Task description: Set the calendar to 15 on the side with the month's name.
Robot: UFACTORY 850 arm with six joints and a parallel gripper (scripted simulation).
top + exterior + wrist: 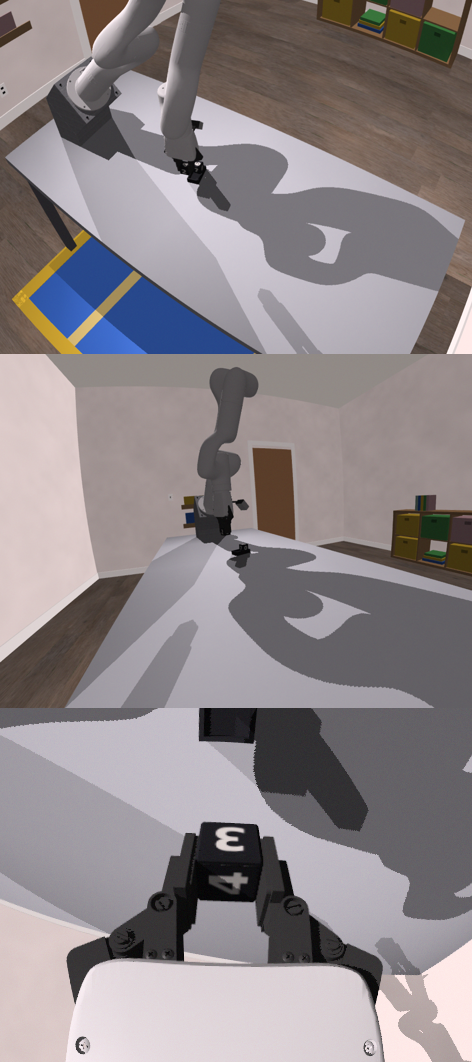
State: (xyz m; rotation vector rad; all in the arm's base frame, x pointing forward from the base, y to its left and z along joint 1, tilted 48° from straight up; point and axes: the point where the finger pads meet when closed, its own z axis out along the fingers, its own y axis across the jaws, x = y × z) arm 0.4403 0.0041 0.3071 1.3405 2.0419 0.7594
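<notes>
My gripper (228,854) is shut on a black number cube (228,861). Its side face toward the wrist camera shows a 3 and its top face shows a 4. In the top view the held cube (184,168) hangs just beside the tray (194,177), a little above the table. The small black tray (227,716) lies flat on the table ahead of the fingers. In the exterior view the gripper (225,530) is left of the tray (240,551).
The arm's grey base block (78,114) stands at the table's far left corner. A blue and yellow mat (95,304) lies on the floor by the near table edge. A shelf with coloured bins (400,26) stands far off.
</notes>
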